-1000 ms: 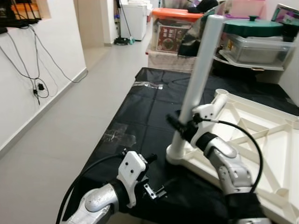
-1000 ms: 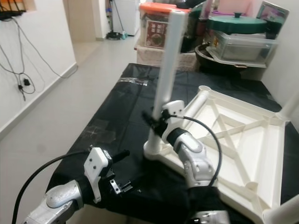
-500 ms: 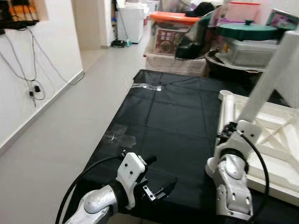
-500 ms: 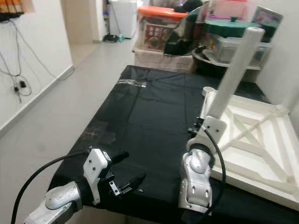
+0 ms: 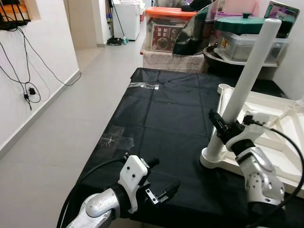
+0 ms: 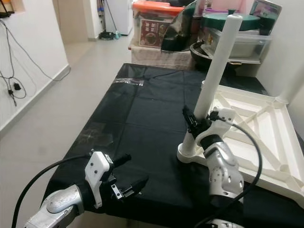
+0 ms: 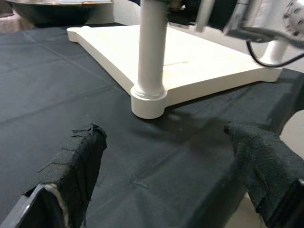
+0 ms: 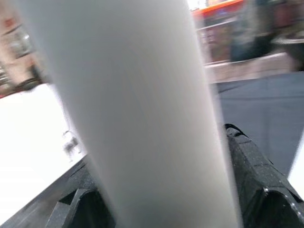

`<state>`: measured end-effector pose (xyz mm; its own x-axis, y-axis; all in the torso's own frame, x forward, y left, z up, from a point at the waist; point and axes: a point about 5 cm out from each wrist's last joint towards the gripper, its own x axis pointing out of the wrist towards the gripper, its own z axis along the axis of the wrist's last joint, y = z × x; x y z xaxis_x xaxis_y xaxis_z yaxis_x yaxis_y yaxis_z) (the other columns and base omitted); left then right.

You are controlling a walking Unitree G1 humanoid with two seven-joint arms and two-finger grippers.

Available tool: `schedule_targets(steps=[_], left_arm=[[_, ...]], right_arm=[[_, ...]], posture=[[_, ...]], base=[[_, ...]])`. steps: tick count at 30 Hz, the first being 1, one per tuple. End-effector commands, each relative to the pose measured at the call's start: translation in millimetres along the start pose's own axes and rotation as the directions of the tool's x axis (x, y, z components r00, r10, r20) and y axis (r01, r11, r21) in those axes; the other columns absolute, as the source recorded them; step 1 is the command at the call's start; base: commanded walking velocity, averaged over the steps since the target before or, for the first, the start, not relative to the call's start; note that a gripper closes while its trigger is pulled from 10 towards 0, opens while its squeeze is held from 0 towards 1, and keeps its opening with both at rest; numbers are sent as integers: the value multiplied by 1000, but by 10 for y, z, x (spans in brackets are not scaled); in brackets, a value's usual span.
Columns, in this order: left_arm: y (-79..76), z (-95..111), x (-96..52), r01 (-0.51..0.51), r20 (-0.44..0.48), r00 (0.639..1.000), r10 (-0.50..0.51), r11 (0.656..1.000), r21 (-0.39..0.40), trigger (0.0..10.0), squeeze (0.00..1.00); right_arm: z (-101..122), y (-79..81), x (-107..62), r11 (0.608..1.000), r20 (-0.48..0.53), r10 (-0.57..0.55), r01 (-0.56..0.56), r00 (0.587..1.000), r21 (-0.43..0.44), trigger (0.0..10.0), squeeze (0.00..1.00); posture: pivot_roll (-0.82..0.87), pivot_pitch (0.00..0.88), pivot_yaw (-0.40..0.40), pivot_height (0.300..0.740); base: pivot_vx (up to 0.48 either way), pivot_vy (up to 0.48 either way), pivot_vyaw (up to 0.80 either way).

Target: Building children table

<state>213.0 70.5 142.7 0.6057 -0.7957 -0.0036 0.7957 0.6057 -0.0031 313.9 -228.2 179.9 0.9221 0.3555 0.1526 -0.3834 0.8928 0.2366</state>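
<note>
A white children's table top (image 5: 280, 142) lies upside down on the black cloth. One white leg (image 5: 247, 76) stands in its near corner socket (image 5: 211, 159) and leans a little to the right. My right gripper (image 5: 223, 129) is shut on the lower part of this leg; in the right wrist view the leg (image 8: 142, 118) runs between the black fingers (image 8: 251, 171). My left gripper (image 5: 164, 192) hovers open over the cloth near the front edge. Its wrist view faces the leg's base (image 7: 149, 95) between its two spread fingers (image 7: 76, 161).
The black-covered table (image 5: 166, 109) has bare room left of the table top. Behind it stand a box with an orange lid (image 5: 173, 28), a green-lidded container (image 5: 247, 23) and a clear tub (image 5: 251, 47). Open floor (image 5: 57, 142) and a wall with hanging cables (image 5: 28, 71) lie to the left.
The camera view has barely shifted. My right gripper still holds the leg, which stays in its socket. My left gripper's fingers are spread as wide as one second ago.
</note>
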Motion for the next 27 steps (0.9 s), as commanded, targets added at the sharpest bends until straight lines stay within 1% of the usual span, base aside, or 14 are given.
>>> schedule_targets(steps=[1, 7, 9, 14, 15, 16, 17, 18, 20, 21, 22, 23, 26, 27], left_arm=[[-5, -12, 10, 4, 2, 1000, -4, 1000, 3, 10000, 0], [2, -14, 13, 2, 3, 1000, -2, 1000, 6, 10000, 0], [2, -18, 11, -1, 2, 1000, 1, 1000, 6, 10000, 0], [3, -21, 7, -4, 2, 1000, 4, 1000, 5, 10000, 0], [4, -24, 4, -5, 2, 1000, 5, 1000, 5, 10000, 0], [5, -26, 1, -6, 2, 1000, 6, 1000, 5, 10000, 0], [5, -27, -1, -7, 2, 1000, 7, 1000, 6, 10000, 0], [5, -27, -1, -7, 2, 1000, 7, 1000, 6, 10000, 0], [4, -25, -2, -7, 2, 1000, 7, 1000, 6, 10000, 0], [4, -25, -2, -7, 2, 1000, 7, 1000, 6, 10000, 0], [5, -15, 4, -6, 2, 1000, 6, 1000, 5, 10000, 0], [5, -15, 4, -6, 2, 1000, 6, 1000, 5, 10000, 0], [8, -7, 5, -5, 2, 1000, 5, 1000, 5, 10000, 0], [8, -7, 5, -5, 2, 1000, 5, 1000, 4, 10000, 0]], right_arm=[[-56, 156, -12, 958, -97, 286, -282, 953, 49, 10000, 0], [-83, 331, 61, 853, -195, 517, -521, 834, 30, 10000, 0], [-98, 418, 141, 738, -245, 663, -672, 708, 57, 10000, 0], [-176, 491, 174, 680, -309, 710, -731, 633, 65, 10000, 0], [-214, 514, 187, 678, -321, 707, -732, 630, 59, 0, 0], [-237, 525, 195, 676, -327, 707, -735, 627, 55, 0, 0], [-258, 511, 235, 728, -319, 651, -685, 689, 6, 0, 0], [-258, 511, 235, 728, -319, 651, -685, 689, 6, 0, 0], [-272, 454, 306, 831, -277, 500, -544, 821, -112, 0, 0], [-272, 454, 306, 831, -277, 500, -544, 821, -112, 0, 0], [-241, 245, 367, 968, -174, 125, -159, 977, -194, 0, 0], [-241, 245, 367, 968, -174, 125, -159, 977, -194, 0, 0], [-220, 117, 342, 974, -117, -93, 66, 989, -215, 0, 0], [-205, 28, 257, 942, -67, -270, 249, 961, -223, 0, 0]], posture=[[218, 0, -58, 740], [234, 0, -71, 740], [239, 0, -74, 740], [245, 0, -77, 740], [250, 0, -82, 740], [250, 0, -82, 740], [249, 0, -80, 740], [249, 0, -80, 740], [245, 0, -78, 740], [245, 0, -78, 740], [230, 0, -67, 740], [230, 0, -67, 740], [228, 0, -64, 740], [217, 0, -55, 740]], base=[[0, 0, 0], [0, 0, 0], [0, 0, 0], [0, 0, 0], [0, 0, 0], [0, 0, 0], [0, 0, 0], [0, 0, 0], [0, 0, 0], [0, 0, 0], [0, 0, 0], [0, 0, 0], [0, 0, 0], [0, 0, 0]])
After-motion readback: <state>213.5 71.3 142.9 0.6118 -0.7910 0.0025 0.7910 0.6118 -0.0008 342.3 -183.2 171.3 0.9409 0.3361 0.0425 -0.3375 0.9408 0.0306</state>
